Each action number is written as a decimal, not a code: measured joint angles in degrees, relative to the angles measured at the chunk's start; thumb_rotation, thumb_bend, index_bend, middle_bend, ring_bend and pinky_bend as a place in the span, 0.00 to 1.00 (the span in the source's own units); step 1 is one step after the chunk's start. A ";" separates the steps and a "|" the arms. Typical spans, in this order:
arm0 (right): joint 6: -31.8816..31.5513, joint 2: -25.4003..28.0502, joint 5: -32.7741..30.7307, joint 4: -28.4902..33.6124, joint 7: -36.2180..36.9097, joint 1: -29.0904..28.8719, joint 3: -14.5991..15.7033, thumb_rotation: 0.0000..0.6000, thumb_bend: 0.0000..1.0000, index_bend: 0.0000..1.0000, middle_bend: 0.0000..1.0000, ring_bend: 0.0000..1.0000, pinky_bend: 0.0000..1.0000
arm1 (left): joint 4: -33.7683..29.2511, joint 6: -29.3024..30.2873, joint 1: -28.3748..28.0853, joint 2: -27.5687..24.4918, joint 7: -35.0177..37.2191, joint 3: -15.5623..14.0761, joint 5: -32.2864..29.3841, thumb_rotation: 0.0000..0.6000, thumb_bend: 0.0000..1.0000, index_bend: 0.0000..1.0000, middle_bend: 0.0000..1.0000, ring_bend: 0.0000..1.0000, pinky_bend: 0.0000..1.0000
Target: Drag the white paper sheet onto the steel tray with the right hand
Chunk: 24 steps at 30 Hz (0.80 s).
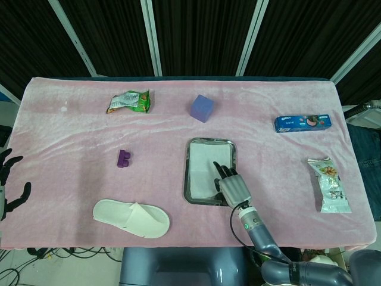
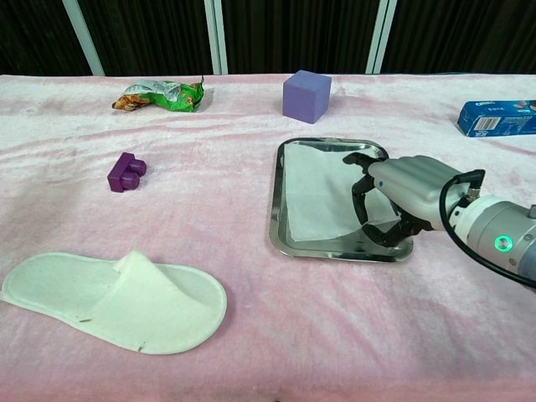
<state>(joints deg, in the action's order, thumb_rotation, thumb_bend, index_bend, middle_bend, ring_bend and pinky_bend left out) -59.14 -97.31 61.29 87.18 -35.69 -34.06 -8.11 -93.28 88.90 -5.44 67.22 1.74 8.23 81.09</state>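
Chest view: right hand (image 2: 400,194), fingers curled, presses thin white paper sheet (image 2: 322,198) onto shiny steel tray (image 2: 289,244).

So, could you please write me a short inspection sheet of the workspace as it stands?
Surface: pink cloth covers the table.
Job's things: white paper sheet lies inside the steel tray.
Clutter: white slipper, purple brick, purple cube, green snack bag, blue biscuit box, pale snack packet.
Hands: right hand has its fingers curled down onto the sheet; left hand off the table, fingers spread.
Cables: black cable at the right wrist.
Surroundings: dark curtain, white posts.
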 measured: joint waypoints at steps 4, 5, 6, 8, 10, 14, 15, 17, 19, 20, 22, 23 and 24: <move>0.25 0.45 -0.37 0.62 0.64 -0.15 0.43 1.00 0.39 0.72 0.03 0.13 0.20 | -0.01 -0.06 0.00 0.00 -0.08 -0.01 -0.05 1.00 0.40 0.21 0.07 0.00 0.05; 0.19 0.42 -0.42 0.62 0.65 -0.18 0.44 1.00 0.39 0.72 0.03 0.13 0.20 | -0.02 -0.07 0.00 0.00 -0.09 -0.02 -0.06 1.00 0.40 0.21 0.07 0.00 0.05; 0.15 0.34 -0.54 0.58 0.63 -0.22 0.43 1.00 0.39 0.72 0.03 0.13 0.20 | -0.02 -0.07 0.01 -0.02 -0.13 -0.04 -0.06 1.00 0.40 0.21 0.07 0.00 0.05; 0.01 0.07 -1.13 0.53 0.50 -0.30 0.36 1.00 0.39 0.72 0.03 0.13 0.20 | -0.05 -0.05 0.03 -0.03 -0.12 -0.02 -0.08 1.00 0.40 0.21 0.07 0.00 0.05; -0.24 -0.26 -2.00 0.57 0.21 -0.35 0.27 1.00 0.39 0.72 0.03 0.13 0.20 | -0.08 -0.03 0.03 -0.06 -0.05 0.03 -0.15 1.00 0.40 0.21 0.07 0.00 0.05; -0.77 -0.85 -3.41 0.56 -0.75 -0.62 0.11 1.00 0.39 0.72 0.03 0.13 0.20 | -0.02 -0.10 -0.01 -0.06 0.03 0.06 -0.16 1.00 0.40 0.21 0.07 0.00 0.05; -0.83 -0.94 -3.62 0.47 -0.87 -0.70 0.08 1.00 0.39 0.72 0.03 0.13 0.20 | -0.01 -0.09 0.01 -0.08 0.03 0.03 -0.13 1.00 0.40 0.21 0.07 0.00 0.05; -1.04 -1.16 -4.11 0.18 -1.09 -0.81 0.02 1.00 0.39 0.72 0.03 0.13 0.20 | 0.01 -0.11 0.02 -0.10 0.08 0.04 -0.17 1.00 0.40 0.21 0.07 0.00 0.05; -1.31 -1.38 -4.46 0.02 -1.32 -0.89 -0.02 1.00 0.39 0.72 0.03 0.13 0.20 | 0.01 -0.14 0.00 -0.10 0.09 0.05 -0.19 1.00 0.40 0.21 0.07 0.00 0.05; -1.41 -1.45 -4.58 0.01 -1.40 -0.91 -0.03 1.00 0.39 0.72 0.03 0.13 0.20 | 0.01 -0.16 -0.01 -0.10 0.08 0.05 -0.19 1.00 0.40 0.21 0.07 0.00 0.05; -1.73 -1.72 -4.93 0.04 -1.57 -0.95 -0.07 1.00 0.39 0.72 0.03 0.13 0.20 | -0.03 -0.24 -0.03 -0.10 0.04 0.01 -0.18 1.00 0.40 0.21 0.07 0.00 0.05; -1.83 -1.88 -5.21 0.13 -1.59 -0.94 -0.14 1.00 0.39 0.72 0.03 0.13 0.20 | -0.04 -0.25 -0.02 -0.09 -0.01 -0.03 -0.15 1.00 0.40 0.21 0.07 0.00 0.05; -1.97 -2.04 -5.56 0.29 -1.60 -0.94 -0.23 1.00 0.39 0.73 0.03 0.13 0.20 | -0.06 -0.23 -0.01 -0.08 -0.04 -0.05 -0.14 1.00 0.40 0.21 0.07 0.00 0.05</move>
<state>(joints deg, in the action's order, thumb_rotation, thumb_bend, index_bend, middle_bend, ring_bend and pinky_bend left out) -61.12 -99.34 55.73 87.47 -37.29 -35.00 -8.34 -93.34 88.67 -5.45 67.14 1.70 8.18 80.95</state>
